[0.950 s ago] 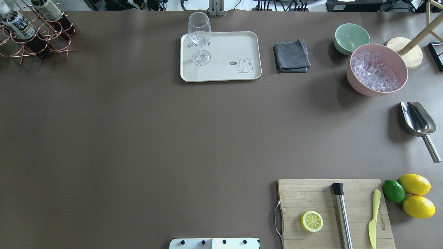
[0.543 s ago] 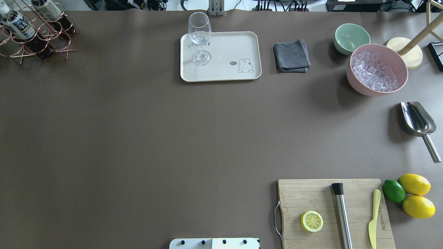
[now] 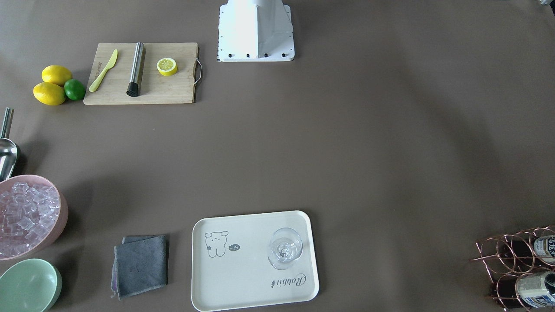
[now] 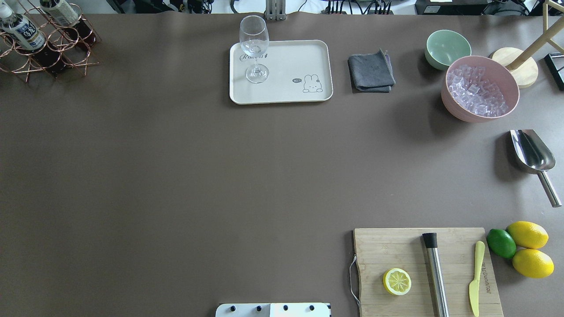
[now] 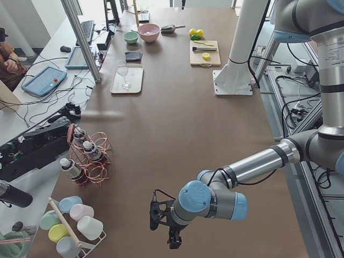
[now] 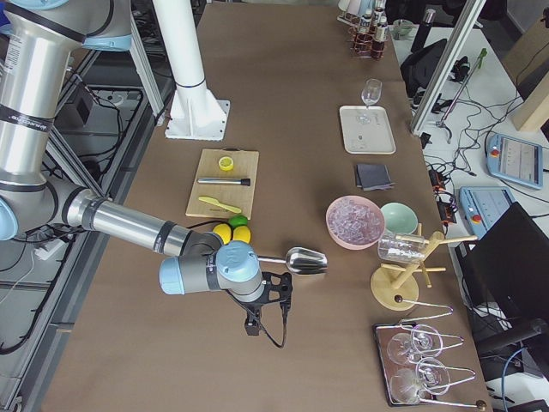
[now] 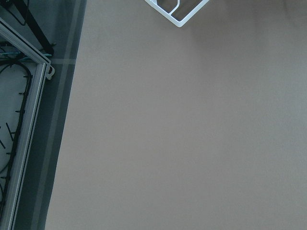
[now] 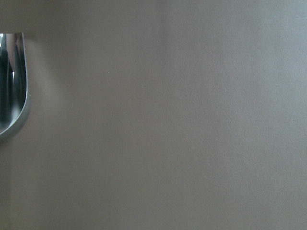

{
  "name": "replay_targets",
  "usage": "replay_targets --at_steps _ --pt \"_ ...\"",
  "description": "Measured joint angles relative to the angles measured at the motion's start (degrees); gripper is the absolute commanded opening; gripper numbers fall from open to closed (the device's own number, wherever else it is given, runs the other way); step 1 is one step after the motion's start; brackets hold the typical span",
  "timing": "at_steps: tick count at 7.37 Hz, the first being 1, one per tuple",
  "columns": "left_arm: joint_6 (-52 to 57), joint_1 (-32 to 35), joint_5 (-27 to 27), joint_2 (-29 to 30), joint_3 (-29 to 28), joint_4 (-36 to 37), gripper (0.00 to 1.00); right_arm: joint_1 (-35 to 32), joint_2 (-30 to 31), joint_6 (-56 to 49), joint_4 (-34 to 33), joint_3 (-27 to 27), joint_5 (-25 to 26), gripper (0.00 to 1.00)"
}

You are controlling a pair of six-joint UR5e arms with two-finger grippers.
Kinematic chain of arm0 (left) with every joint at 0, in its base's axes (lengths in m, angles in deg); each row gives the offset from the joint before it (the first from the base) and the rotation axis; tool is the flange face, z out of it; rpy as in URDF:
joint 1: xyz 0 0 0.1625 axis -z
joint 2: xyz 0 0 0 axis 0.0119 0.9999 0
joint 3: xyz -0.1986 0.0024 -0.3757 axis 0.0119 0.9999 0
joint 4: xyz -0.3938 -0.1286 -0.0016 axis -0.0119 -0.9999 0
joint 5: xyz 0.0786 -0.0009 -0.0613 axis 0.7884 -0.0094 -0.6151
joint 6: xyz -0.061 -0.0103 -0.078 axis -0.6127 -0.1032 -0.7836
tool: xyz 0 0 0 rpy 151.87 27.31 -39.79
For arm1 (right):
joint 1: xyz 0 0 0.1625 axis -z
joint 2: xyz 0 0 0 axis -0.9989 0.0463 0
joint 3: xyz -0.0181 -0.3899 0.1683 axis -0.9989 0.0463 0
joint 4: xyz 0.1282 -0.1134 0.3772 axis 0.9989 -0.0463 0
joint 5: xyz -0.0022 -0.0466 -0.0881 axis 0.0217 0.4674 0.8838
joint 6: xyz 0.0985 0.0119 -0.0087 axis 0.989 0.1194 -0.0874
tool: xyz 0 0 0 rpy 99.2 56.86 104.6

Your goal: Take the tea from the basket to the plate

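Tea bottles [image 4: 22,31] with white caps and white-and-blue labels lie in a copper wire basket [image 4: 53,53] at the table's far left corner; they also show in the front view [image 3: 534,288] and the left side view [image 5: 88,152]. The cream plate [image 4: 293,66] with the rabbit drawing sits at the far middle and carries a clear wine glass [image 4: 254,44]. My left gripper [image 5: 161,228] shows only in the left side view, well above the table's left end, away from the basket. My right gripper [image 6: 262,322] shows in the right side view, near the scoop. Both are open.
A grey cloth [image 4: 371,71], green bowl [image 4: 447,46] and pink bowl of ice [image 4: 454,110] stand right of the plate. A metal scoop [image 4: 531,152] lies at the right edge. A wooden board [image 4: 387,246] with a lemon half, muddler and knife sits front right, beside lemons [image 4: 528,248].
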Motion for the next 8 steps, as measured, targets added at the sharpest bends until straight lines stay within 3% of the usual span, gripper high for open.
replay_targets --at_steps 5,8 --pt "0.1 2.7 -3.4 -0.2 2.6 -0.5 0.98 0.0 -0.1 0.1 0.0 0.0 0.0 1.0" --pt "0.0 2.4 -9.9 0.3 3.5 -0.4 0.98 0.0 -0.7 0.6 0.0 -0.5 0.0 1.0"
